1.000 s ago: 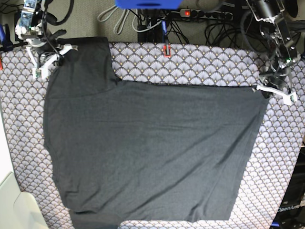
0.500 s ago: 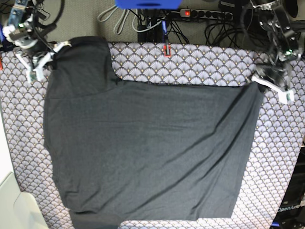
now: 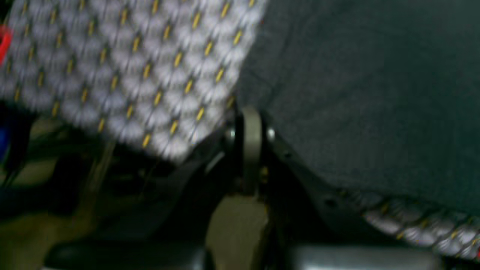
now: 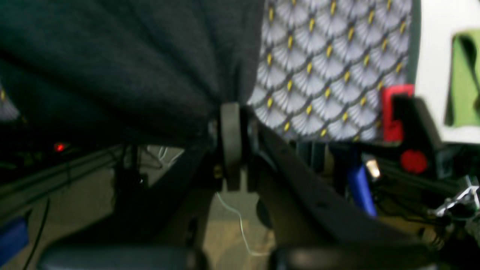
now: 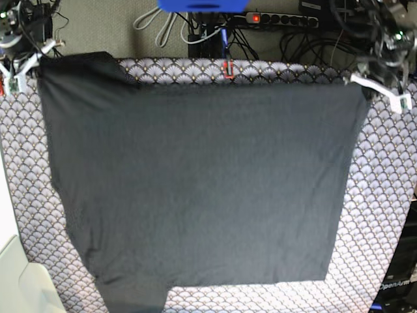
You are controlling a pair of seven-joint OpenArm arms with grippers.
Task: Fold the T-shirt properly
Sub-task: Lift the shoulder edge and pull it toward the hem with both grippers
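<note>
The dark charcoal T-shirt [image 5: 195,176] hangs stretched wide across the scallop-patterned cloth [image 5: 384,195], its far edge pulled taut between both grippers. In the base view my left gripper [image 5: 357,81] is at the back right, shut on the shirt's far right corner. At the back left, my right gripper [image 5: 37,60] is shut on the far left corner. The left wrist view shows the left gripper [image 3: 249,122] with its jaws together, pinching the T-shirt [image 3: 375,93] at its edge. The right wrist view shows the right gripper [image 4: 230,118] clamped on bunched fabric of the T-shirt [image 4: 112,56].
A red clamp [image 5: 227,68] holds the cloth at the table's back edge. Behind it lie a power strip [image 5: 280,18] and tangled cables. A white bin [image 5: 16,274] stands at the front left. Another red clamp [image 4: 393,112] sits at the table edge in the right wrist view.
Both grippers moved up and back toward the table's far edge, drawing the shirt with them. The right gripper swung outward, and the sleeve area at the left flattened out.
</note>
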